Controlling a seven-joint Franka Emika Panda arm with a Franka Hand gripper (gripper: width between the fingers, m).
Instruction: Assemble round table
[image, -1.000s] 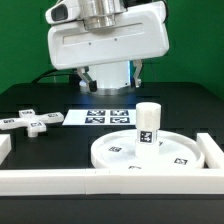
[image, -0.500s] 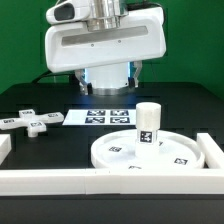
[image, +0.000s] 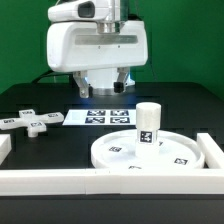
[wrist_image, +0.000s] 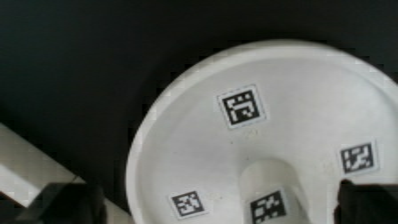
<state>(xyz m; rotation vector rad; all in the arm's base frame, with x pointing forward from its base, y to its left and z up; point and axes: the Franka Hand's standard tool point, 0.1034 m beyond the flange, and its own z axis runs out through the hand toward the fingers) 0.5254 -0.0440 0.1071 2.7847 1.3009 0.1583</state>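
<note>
The large white disc (image: 150, 152) lies flat on the black table at the exterior view's right. The short cylinder leg (image: 148, 125) stands upright on it. The cross-shaped piece (image: 32, 121) lies apart at the exterior view's left. My gripper (image: 103, 90) hangs above the table behind the disc, open and empty, touching nothing. In the wrist view the disc (wrist_image: 267, 90) with its tags fills most of the picture, and the leg (wrist_image: 285, 195) shows between my gripper's (wrist_image: 214, 205) dark fingertips (wrist_image: 64, 200), which stand wide apart.
The marker board (image: 105, 117) lies between the cross-shaped piece and the disc. Long white border bars run along the front (image: 60, 180) and the exterior view's right (image: 212, 150), close round the disc. A bar also shows in the wrist view (wrist_image: 25, 165).
The hand has shifted towards the exterior view's left over the last second. The disc, leg and cross-shaped piece have not moved.
</note>
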